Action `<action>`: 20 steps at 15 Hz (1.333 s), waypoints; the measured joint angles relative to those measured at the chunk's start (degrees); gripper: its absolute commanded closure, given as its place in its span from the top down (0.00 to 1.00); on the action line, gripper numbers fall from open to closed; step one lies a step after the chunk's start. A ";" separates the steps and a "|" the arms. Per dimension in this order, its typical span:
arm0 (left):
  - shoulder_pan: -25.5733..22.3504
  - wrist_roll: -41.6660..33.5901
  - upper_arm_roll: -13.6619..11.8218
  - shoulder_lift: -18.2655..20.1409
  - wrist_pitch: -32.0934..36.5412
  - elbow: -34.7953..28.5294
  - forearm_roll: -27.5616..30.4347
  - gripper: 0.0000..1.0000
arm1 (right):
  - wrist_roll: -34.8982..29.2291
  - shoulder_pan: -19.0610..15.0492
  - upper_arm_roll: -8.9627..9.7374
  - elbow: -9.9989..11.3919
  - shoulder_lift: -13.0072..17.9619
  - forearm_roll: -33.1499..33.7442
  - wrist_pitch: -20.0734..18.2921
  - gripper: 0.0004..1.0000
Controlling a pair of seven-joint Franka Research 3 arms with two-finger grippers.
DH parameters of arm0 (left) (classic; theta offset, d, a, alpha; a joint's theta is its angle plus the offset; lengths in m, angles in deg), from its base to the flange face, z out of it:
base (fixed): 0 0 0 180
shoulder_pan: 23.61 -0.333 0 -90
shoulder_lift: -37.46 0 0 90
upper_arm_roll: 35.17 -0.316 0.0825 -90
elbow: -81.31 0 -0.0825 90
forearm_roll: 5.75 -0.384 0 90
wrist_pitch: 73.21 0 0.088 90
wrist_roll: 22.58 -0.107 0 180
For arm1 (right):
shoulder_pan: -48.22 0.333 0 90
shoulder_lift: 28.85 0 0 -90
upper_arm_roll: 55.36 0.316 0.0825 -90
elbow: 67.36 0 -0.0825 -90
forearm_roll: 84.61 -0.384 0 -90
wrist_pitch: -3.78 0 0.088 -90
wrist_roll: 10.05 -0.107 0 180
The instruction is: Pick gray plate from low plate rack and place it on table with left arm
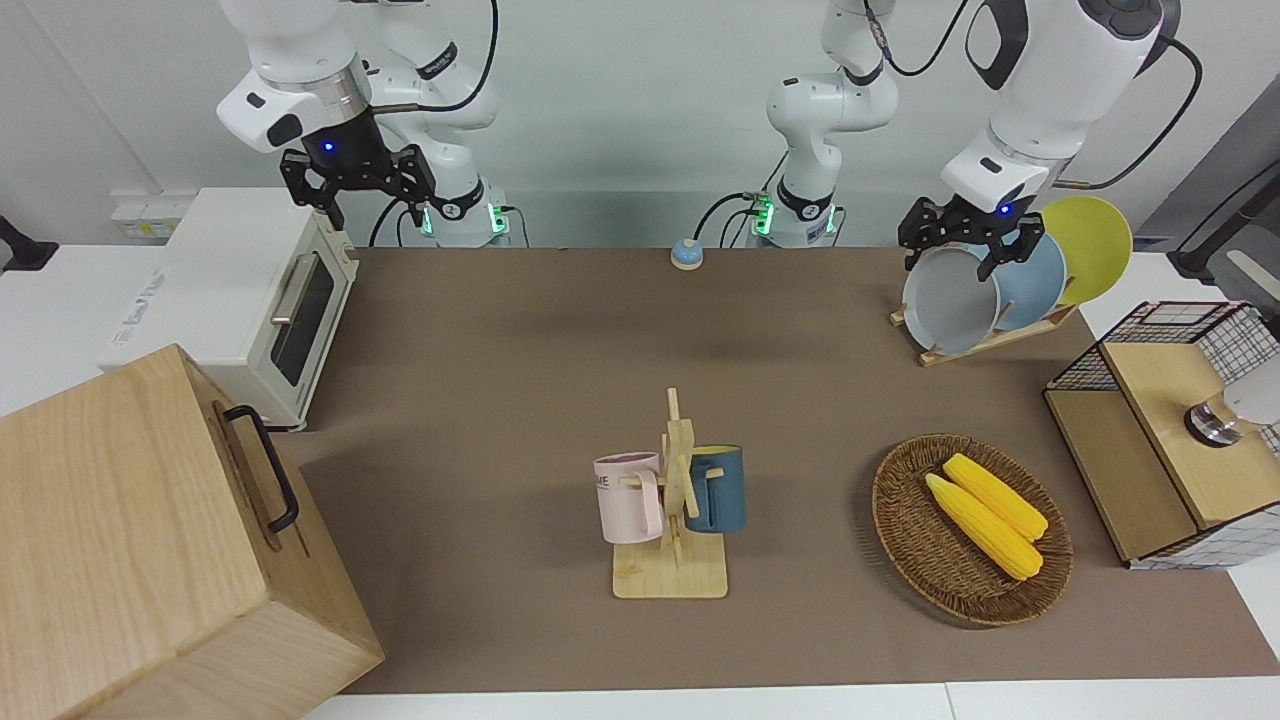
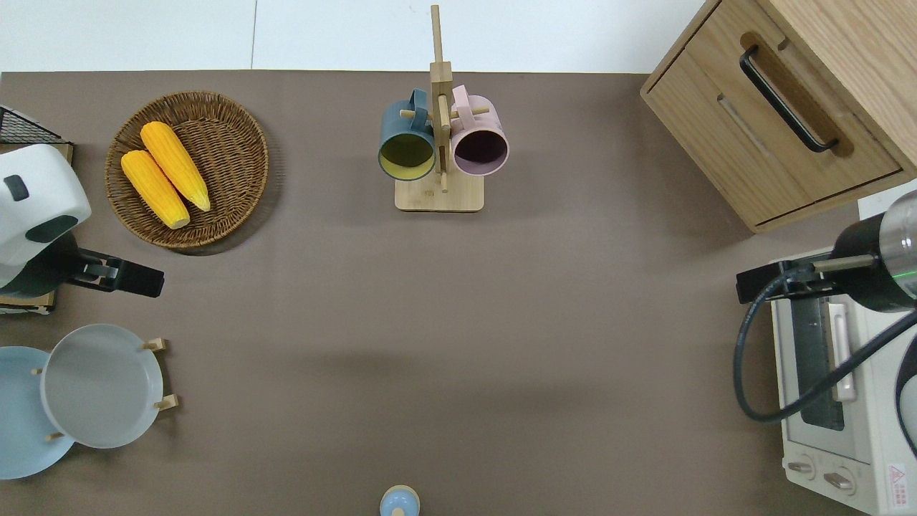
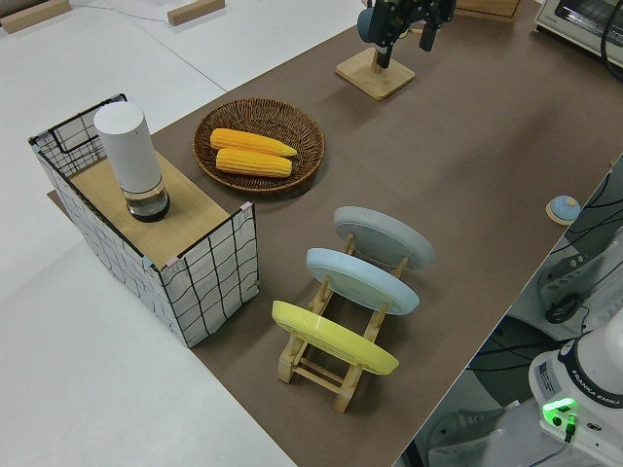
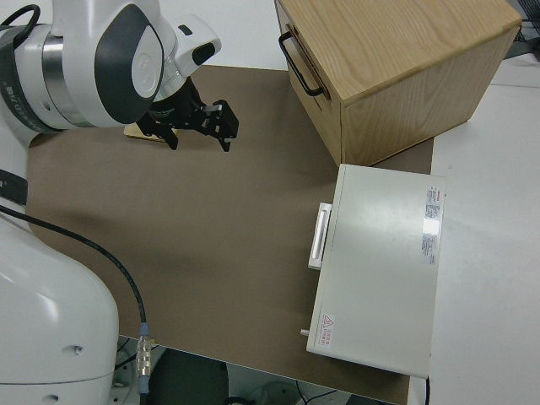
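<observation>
Front view: the round, matte pale gray plate [image 1: 950, 300] leans in the low light-wood peg rack [image 1: 985, 338] at about two o'clock on the brown table [image 1: 520, 400], and my left arm's black two-finger gripper [image 1: 968, 252] hangs spread open well above the plate, gripping nothing. I judge the plate stiff, smooth, fairly heavy and breakable, best pinched at that top rim. The fingertips overlap the rim in this view but do not touch it; the right arm's gripper [image 1: 367, 198] is parked, fingers apart.

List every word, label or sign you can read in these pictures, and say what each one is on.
"ME": end of a word printed on the pink mug; the rest is hidden.
"FRANKA": start of the lettering on the left arm's base; what follows is too small.
Red warning triangle sticker on the toaster oven; its text is too small.
Gray logo on the oven's side in the front view: blurred, unreadable.
</observation>
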 measured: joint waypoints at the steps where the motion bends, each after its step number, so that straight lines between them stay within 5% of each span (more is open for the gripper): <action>1: 0.00 0.00 0.00 -0.06 -0.10 0.00 -0.04 1.00 | 0.00 0.00 0.00 0.00 0.00 0.00 0.00 0.99; 16: -0.68 2.17 -1.33 -0.04 1.34 -0.05 -0.10 1.00 | 0.00 0.00 0.00 0.00 0.00 0.00 0.00 0.99; 20: -2.11 2.11 -4.36 0.84 4.22 -0.03 -0.26 1.00 | 0.00 0.00 0.00 0.00 0.00 0.00 0.00 0.99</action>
